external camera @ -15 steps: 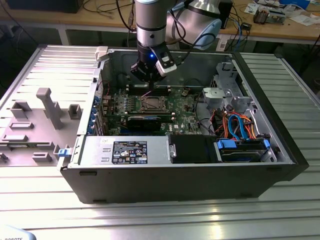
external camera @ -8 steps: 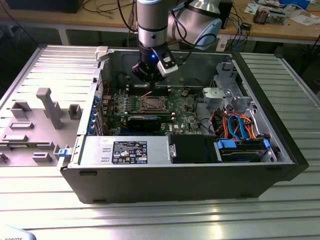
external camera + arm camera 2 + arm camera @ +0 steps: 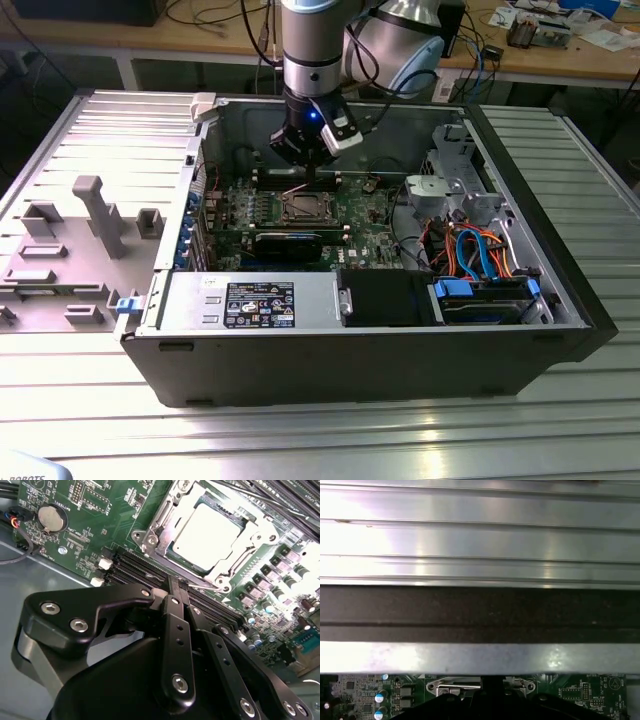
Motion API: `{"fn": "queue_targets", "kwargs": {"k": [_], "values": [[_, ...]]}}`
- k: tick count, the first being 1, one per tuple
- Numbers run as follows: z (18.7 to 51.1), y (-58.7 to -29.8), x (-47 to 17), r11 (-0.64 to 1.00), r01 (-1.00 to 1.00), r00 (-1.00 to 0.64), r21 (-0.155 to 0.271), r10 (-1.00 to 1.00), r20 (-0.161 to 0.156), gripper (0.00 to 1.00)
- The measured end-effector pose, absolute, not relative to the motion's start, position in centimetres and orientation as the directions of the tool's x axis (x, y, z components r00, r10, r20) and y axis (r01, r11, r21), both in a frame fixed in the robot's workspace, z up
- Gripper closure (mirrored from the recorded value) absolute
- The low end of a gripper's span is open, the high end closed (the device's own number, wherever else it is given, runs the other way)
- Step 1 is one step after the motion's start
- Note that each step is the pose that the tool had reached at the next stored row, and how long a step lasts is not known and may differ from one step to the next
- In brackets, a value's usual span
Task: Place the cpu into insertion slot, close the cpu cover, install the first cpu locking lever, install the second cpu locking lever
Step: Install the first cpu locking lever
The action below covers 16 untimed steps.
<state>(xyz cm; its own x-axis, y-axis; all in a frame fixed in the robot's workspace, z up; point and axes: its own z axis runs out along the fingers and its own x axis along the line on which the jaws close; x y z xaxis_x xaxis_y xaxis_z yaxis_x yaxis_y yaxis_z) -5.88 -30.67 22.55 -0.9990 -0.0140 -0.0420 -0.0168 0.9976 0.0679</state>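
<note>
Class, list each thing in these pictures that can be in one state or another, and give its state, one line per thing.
cpu: seated in the socket, silver top facing up.
cpu cover: closed flat over the cpu, framing its top.
claw: fingers shut together, holding nothing, tips just beside the socket.
computer case: lying on its side, side panel off, inside exposed.
coin battery: seated in its holder on the green board.

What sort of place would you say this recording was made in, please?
Most likely a robotics lab or electronics workshop. An opened computer case lies on a ribbed metal table with its green board exposed, a robot arm reaches into it, and a wooden bench behind carries cables and small equipment.
</note>
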Motion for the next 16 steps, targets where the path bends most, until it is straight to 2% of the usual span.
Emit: {"fn": "queue_targets", "kwargs": {"k": [16], "values": [[21.4,-30.7,-5.0,0.998,-0.013,-0.999,0.068,-0.01,-0.042,0.89]]}}
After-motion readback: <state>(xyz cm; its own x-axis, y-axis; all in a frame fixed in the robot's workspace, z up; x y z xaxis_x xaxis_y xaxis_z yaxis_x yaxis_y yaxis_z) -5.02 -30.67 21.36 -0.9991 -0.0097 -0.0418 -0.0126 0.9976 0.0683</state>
